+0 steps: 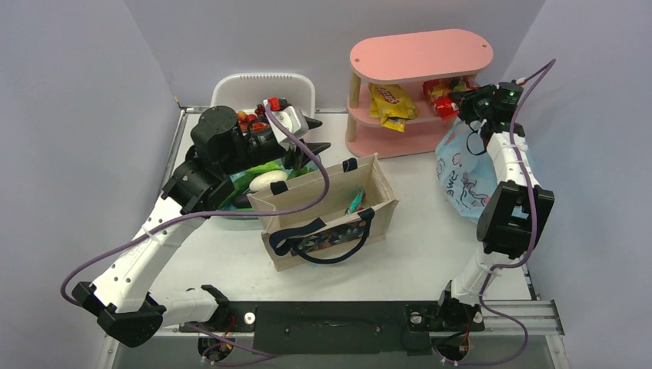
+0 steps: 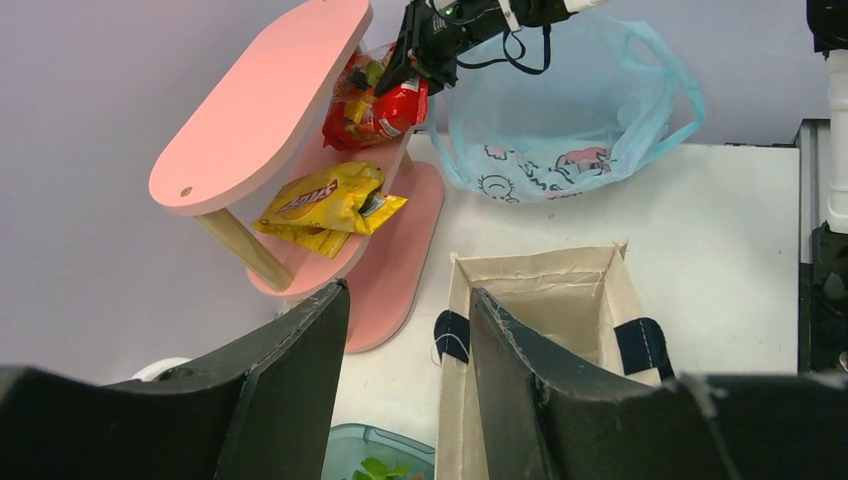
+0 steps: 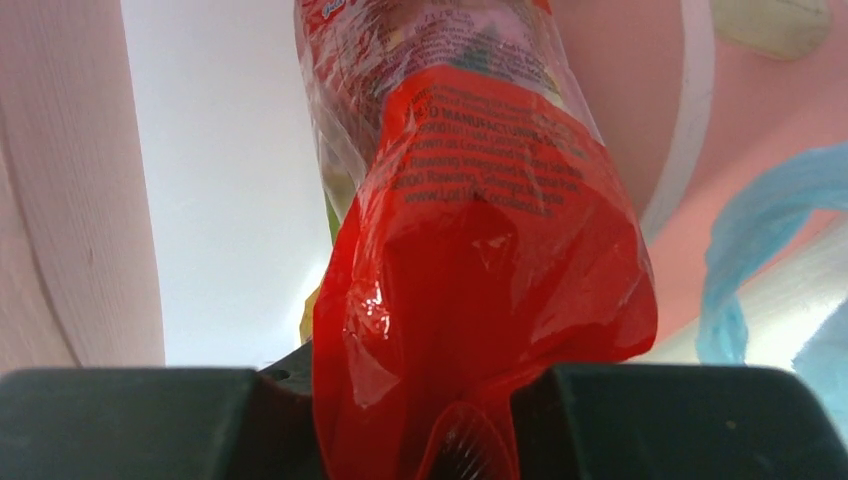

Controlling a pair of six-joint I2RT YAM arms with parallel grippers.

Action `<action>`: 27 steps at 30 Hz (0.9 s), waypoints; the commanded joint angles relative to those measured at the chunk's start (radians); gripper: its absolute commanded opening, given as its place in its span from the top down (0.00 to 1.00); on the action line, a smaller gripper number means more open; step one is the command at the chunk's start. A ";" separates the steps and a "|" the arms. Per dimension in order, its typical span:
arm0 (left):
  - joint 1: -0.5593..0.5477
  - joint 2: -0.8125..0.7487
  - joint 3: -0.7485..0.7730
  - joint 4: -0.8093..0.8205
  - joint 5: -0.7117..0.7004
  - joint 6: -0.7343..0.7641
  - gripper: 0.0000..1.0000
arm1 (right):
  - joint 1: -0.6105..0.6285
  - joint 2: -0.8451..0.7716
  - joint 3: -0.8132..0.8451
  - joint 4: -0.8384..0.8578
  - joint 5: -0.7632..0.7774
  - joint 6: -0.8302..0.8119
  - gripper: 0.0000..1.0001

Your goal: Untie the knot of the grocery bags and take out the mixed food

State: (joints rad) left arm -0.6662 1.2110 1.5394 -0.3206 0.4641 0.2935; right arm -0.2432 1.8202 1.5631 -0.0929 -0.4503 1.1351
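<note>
The light blue plastic bag lies open at the right, by the pink shelf; its handle loops hang apart in the left wrist view and no knot shows. My right gripper is shut on a red snack packet at the shelf's middle tier, also seen in the left wrist view. A yellow snack packet lies on that tier. The beige canvas tote stands open at the centre with a teal packet inside. My left gripper is open and empty, above the tote's far left corner.
The pink three-tier shelf stands at the back right. A clear teal tub with green items and a white oval vegetable sits under my left arm. A white slotted basket stands behind it. Walls close in on both sides.
</note>
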 commanded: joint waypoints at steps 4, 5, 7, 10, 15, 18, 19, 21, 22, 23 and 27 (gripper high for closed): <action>0.002 0.001 -0.006 0.011 -0.053 0.009 0.55 | 0.043 0.027 0.156 -0.031 0.139 -0.054 0.93; 0.003 0.001 -0.012 0.013 -0.056 0.009 0.55 | 0.044 0.033 0.167 -0.042 0.155 -0.063 0.89; 0.002 -0.001 -0.021 0.024 -0.057 0.007 0.54 | 0.045 0.032 0.170 -0.057 0.162 -0.070 0.73; 0.003 -0.004 -0.034 0.032 -0.058 0.004 0.54 | 0.039 0.014 0.155 -0.079 0.170 -0.088 0.50; 0.003 -0.014 -0.055 0.040 -0.053 -0.003 0.55 | 0.009 -0.023 0.099 -0.132 0.168 -0.112 0.43; 0.003 -0.017 -0.066 0.043 -0.045 -0.008 0.54 | 0.004 -0.053 0.067 -0.164 0.171 -0.134 0.43; 0.002 -0.017 -0.068 0.044 -0.045 -0.009 0.54 | 0.003 -0.059 0.061 -0.178 0.171 -0.135 0.43; 0.003 -0.019 -0.069 0.044 -0.040 -0.012 0.55 | 0.002 -0.077 0.041 -0.197 0.173 -0.144 0.43; 0.003 -0.019 -0.069 0.044 -0.039 -0.013 0.55 | 0.002 -0.087 0.034 -0.207 0.175 -0.148 0.44; 0.003 -0.019 -0.071 0.045 -0.038 -0.012 0.54 | 0.002 -0.092 0.030 -0.224 0.177 -0.152 0.45; 0.003 -0.024 -0.080 0.049 -0.036 -0.010 0.54 | 0.002 -0.107 0.028 -0.260 0.189 -0.168 0.59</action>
State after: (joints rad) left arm -0.6662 1.2125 1.4647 -0.3176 0.4198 0.2943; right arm -0.2424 1.7851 1.5894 -0.3298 -0.2913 0.9997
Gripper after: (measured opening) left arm 0.455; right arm 0.502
